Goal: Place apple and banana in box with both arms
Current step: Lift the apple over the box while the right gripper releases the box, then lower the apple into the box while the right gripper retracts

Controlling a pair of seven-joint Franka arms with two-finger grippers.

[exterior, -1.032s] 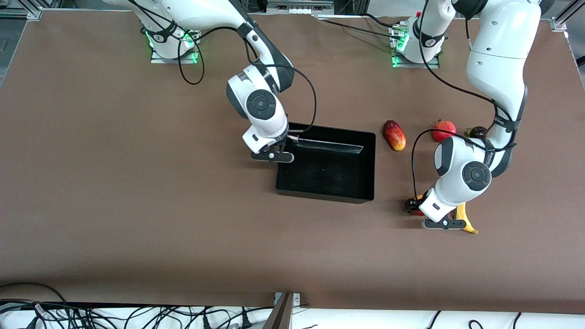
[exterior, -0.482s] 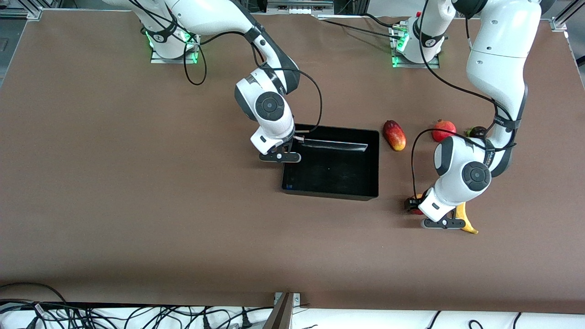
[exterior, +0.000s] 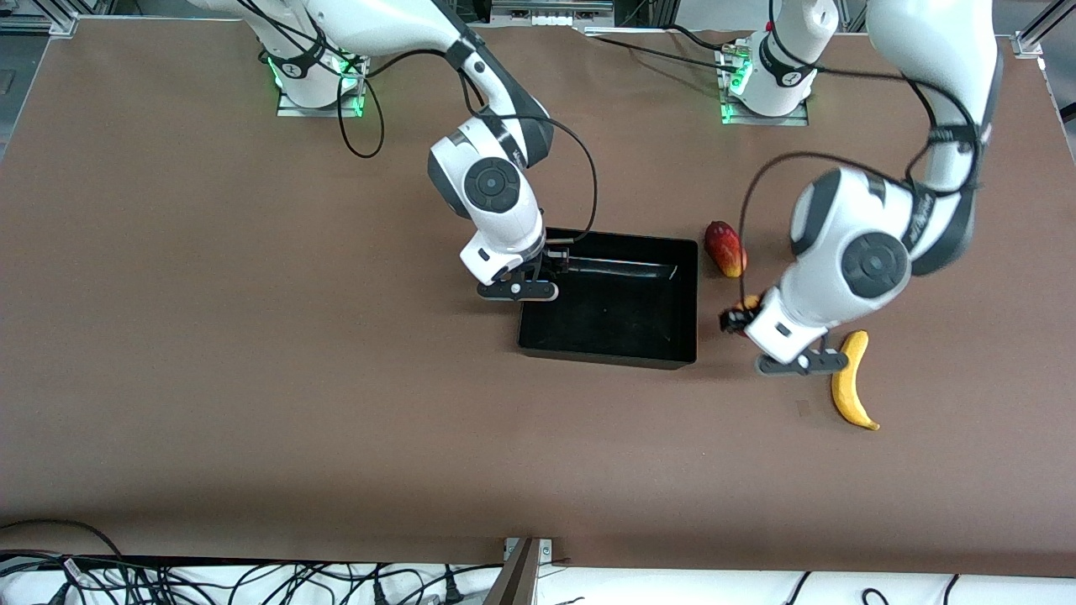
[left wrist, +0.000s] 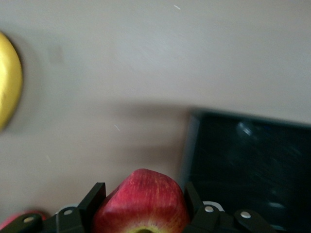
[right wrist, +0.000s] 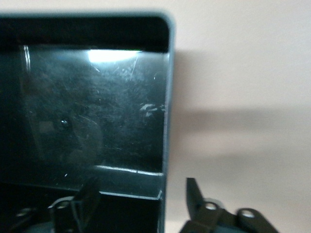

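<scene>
Here, in the front view, the right gripper (exterior: pixel 545 273) sits at the wall of the black box (exterior: pixel 607 355) at the right arm's end of it, while the left gripper (exterior: pixel 744 315) hangs over the bare table between the box and the banana (exterior: pixel 849 382), a bit of red and yellow showing at its tip. The banana lies flat on the table, nearer the front camera than the mango (exterior: pixel 725 248), which rests just beside the box's corner toward the left arm's end. In the left wrist view, the left gripper's fingers (left wrist: pixel 95 196) clasp the apple (left wrist: pixel 141 199) on both sides, with the box (left wrist: pixel 248 170) and the banana (left wrist: pixel 8 80) seen below. In the right wrist view, the right gripper's fingers (right wrist: pixel 193 191) stand spread apart, straddling the box's wall (right wrist: pixel 166 121), holding nothing
</scene>
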